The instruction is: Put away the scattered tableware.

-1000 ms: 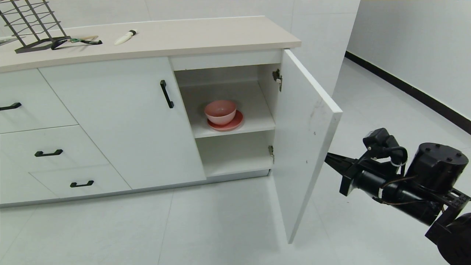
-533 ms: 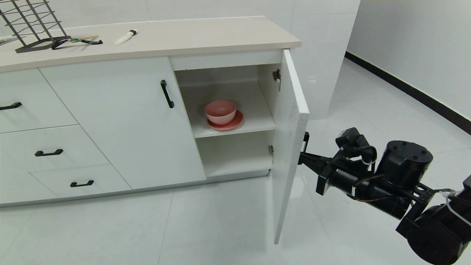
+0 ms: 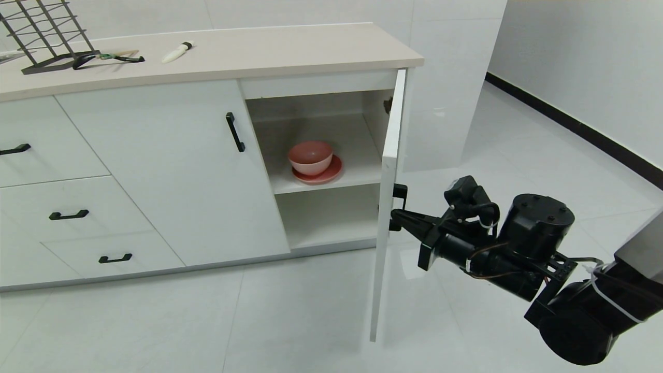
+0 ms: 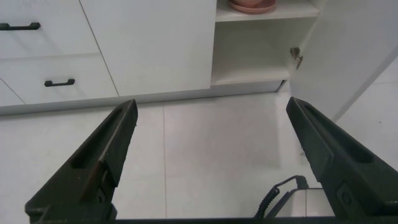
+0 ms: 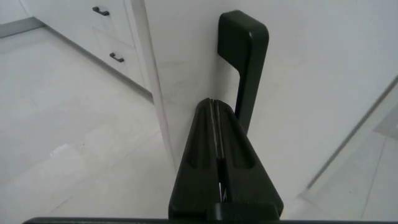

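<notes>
Shutting the cabinet looks to be the step in hand. Its right-hand door stands roughly half open and edge-on to the head view, with the far shelves in sight. The next move, as I judge it, calls for a steady push leftward and away on the door's outer face until it meets the frame. The contact must keep from sliding off the smooth panel.

On the right of the scene, the right arm stretches low and near-level toward the door. The right gripper has its fingers pressed together, holding nothing. Its tip appears to rest against the panel just beside the black handle. The left gripper hangs spread wide over the floor, well back from the cabinet.

A pink bowl sits on a pink plate on the upper shelf, already stowed.
</notes>
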### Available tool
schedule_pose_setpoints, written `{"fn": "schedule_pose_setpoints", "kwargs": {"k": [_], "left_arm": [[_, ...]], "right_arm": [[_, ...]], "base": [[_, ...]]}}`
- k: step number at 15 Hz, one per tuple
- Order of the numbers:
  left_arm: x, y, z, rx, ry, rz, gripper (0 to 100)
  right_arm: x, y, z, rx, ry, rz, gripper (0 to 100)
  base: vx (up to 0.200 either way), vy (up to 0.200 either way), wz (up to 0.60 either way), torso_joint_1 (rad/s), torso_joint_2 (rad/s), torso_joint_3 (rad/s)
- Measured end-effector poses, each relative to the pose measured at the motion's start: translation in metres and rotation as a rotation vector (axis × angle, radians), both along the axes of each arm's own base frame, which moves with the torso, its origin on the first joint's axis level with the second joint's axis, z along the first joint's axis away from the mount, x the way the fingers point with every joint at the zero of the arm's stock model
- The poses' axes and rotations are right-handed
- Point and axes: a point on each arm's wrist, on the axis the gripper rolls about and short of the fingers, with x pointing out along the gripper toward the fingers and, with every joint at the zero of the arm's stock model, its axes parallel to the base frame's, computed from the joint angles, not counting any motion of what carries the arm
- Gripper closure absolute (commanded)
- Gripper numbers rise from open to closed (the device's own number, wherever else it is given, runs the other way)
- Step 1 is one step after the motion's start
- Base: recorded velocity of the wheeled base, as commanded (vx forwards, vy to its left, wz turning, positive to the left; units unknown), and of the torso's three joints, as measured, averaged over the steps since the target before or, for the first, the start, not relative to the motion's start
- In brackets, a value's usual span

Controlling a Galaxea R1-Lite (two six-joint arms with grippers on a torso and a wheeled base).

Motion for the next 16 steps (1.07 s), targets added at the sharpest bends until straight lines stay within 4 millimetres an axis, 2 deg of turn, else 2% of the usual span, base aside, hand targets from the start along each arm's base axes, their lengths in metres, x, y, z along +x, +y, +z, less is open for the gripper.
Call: {"fn": "schedule_pose_setpoints", "kwargs": {"k": [8,16], "left_arm": [[0.000,0.000,0.000,0.000,0.000,0.000,0],[0.000,0.000,0.000,0.000,0.000,0.001,0]], "right_arm": [[0.017,0.046,0.003,0.048,-0.066,0.078,100],[0.032,0.094,-0.004,0.094,-0.125,0.146,100]], "base": [[0.000,0.000,0.00,0.000,0.00,0.000],[0.000,0.000,0.00,0.000,0.00,0.000]]}}
